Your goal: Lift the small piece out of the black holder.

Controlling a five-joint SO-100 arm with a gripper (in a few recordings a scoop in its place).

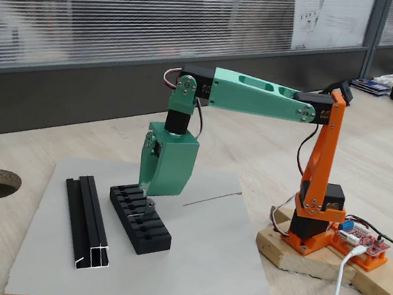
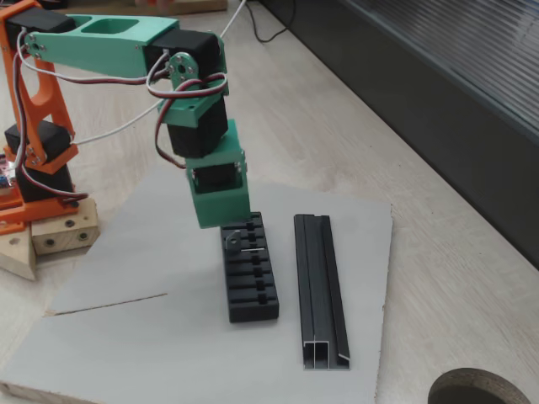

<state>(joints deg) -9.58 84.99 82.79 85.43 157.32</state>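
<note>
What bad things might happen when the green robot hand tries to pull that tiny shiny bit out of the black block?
1. The small piece is tiny, so the gripper might lose its pinch and drop it back into a slot.
2. The black holder lies loose on the grey board, so if the piece sticks, the holder might lift or slide too.
3. The black rail lies close beside it and might get knocked.

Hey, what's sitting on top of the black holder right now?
The gripper hangs over the black holder's far end, with the small piece, grey and metallic, at its tip. The slots directly under the gripper are covered; the nearer slots look empty.
</note>
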